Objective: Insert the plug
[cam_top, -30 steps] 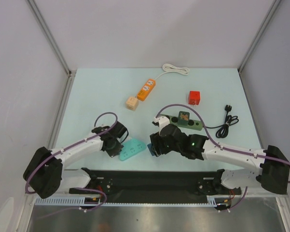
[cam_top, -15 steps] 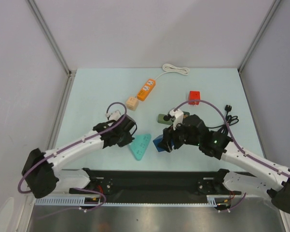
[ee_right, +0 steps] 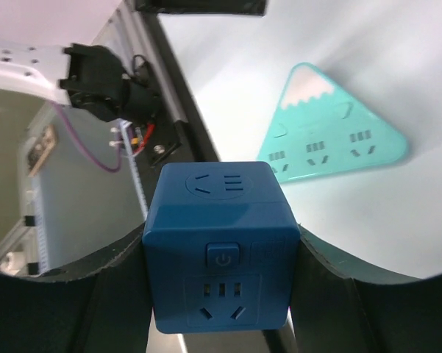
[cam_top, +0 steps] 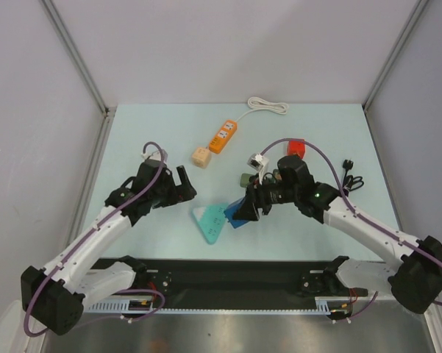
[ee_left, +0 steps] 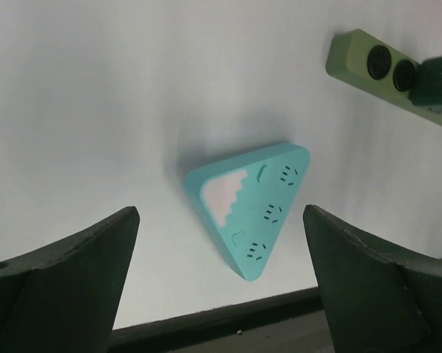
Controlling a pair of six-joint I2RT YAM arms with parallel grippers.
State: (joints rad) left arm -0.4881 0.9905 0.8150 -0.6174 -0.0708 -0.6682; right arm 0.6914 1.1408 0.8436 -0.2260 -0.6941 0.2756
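Observation:
A teal triangular power strip (cam_top: 212, 220) lies flat on the table, sockets up, and nothing holds it. My left gripper (cam_top: 182, 184) hovers up and to the left of it, open and empty; in the left wrist view the strip (ee_left: 250, 209) shows between the wide-spread fingers (ee_left: 73, 279). My right gripper (cam_top: 248, 208) is shut on the blue cube plug (cam_top: 239, 213), held just right of the strip. In the right wrist view the cube (ee_right: 219, 250) fills the space between the pads, its power button and socket face toward the camera, with the teal strip (ee_right: 331, 140) beyond it.
A green power strip (cam_top: 248, 179) lies behind the right gripper, partly hidden by it. Farther back are a beige cube (cam_top: 200, 157), an orange strip (cam_top: 223, 136) with a white cable (cam_top: 268, 104), a red cube (cam_top: 296, 148) and a black cable (cam_top: 349, 180). The black front rail (cam_top: 228, 272) runs along the near edge.
My left gripper has let go of the teal strip, opened wide and drawn back up and left. The strip has turned on the table. The right arm has carried the blue cube slightly away.

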